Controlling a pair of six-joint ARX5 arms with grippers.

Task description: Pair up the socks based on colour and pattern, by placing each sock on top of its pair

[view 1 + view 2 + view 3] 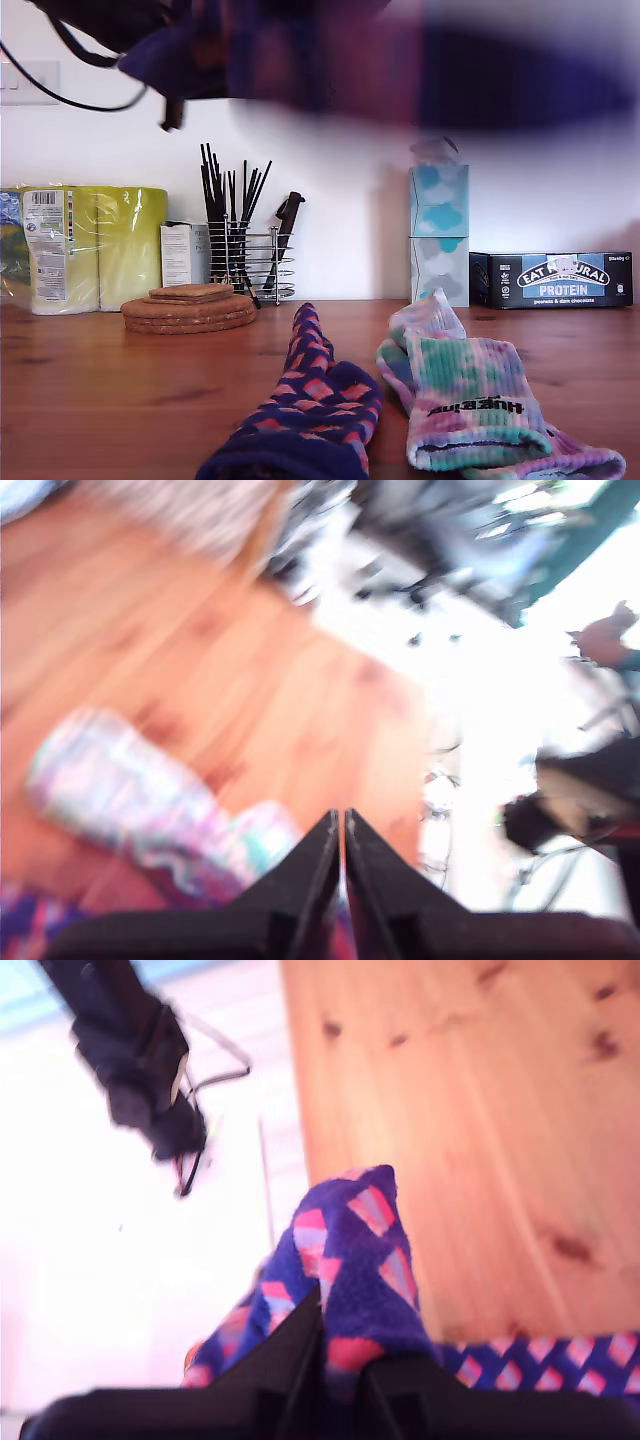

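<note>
wooden tabletop (100, 400) carries socks; my second claw (340, 1335) pinches a navy sock (350, 1250), my first claw (343, 825) pressed together above tie-dye socks (130, 790).

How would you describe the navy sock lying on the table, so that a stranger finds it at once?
Start at the wooden table and look at its near edge. Three socks lie there, two of them stacked; the soft dark navy sock with pink-red blocks is on the exterior view's left. Its neighbour, the pastel tie-dye sock with black cuff lettering, is pale teal and purple instead.
</note>
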